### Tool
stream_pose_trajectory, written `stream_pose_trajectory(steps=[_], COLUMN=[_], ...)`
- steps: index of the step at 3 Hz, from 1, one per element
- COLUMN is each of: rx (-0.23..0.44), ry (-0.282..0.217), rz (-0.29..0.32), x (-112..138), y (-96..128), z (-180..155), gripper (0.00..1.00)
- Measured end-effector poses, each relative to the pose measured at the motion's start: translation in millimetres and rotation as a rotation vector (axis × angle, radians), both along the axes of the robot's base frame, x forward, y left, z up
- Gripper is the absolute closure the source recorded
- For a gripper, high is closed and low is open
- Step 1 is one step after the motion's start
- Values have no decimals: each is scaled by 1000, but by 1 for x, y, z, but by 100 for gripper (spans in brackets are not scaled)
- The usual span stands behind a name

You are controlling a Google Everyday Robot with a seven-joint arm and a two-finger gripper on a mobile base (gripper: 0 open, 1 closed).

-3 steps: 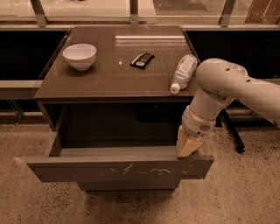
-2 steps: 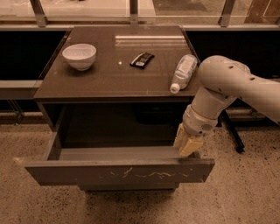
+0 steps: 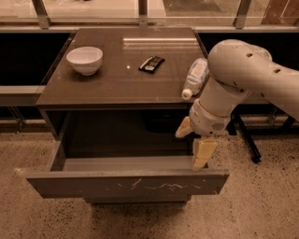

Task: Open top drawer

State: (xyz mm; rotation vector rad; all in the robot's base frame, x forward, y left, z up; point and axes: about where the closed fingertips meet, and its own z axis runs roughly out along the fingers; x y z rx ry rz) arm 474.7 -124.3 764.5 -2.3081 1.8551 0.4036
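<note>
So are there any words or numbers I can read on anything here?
No text here can be read.
Bottle label: too blurred to read.
Dark packet: any print is too small to read.
Top drawer: only pale scratches on its front, not letters.
Bowl: plain, no marks.
Gripper, at the drawer's right end just behind its front: no markings show.

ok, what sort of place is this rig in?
Probably an office or lab space, not a home: speckled hard floor, glazed metal-framed partition behind the counter, a chair base at right. The gripper hangs behind the front of the open top drawer, at its right end.
</note>
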Motion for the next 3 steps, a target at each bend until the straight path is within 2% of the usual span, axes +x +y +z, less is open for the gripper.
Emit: stream_pose_trajectory(steps=[1, 2, 3], rx=[-20, -46, -46], ry=[-71, -121, -121], rz=[7, -32, -32], x=[5, 23, 23], y=[3, -4, -4], z=[16, 5, 5], gripper=[7, 0, 0])
